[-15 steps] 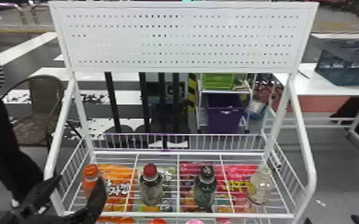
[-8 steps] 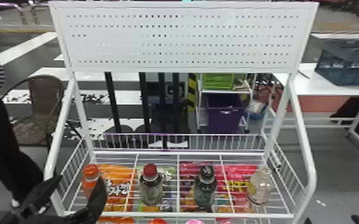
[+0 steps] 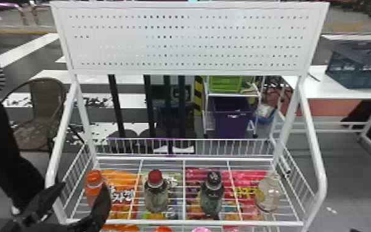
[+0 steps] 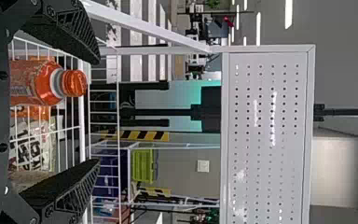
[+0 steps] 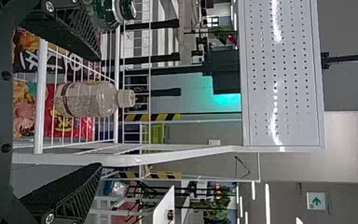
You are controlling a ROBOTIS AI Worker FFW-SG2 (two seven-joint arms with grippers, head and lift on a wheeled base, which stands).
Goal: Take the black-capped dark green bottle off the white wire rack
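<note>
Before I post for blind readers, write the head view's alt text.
White wire rack holding, left to right, orange bottle, red-capped bottle, black-capped dark green bottle, pale bottle. The open left gripper is near the first.

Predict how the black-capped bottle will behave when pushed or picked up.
The bottle looks glossy, so it may slip in a loose grip. Tall, standing on the wires of the rack, it could tip if pushed near its cap. Its round body could then roll.

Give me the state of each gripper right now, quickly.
Left gripper: open, fingers spread wide, holding nothing.
Right gripper: also open, holding nothing.
</note>
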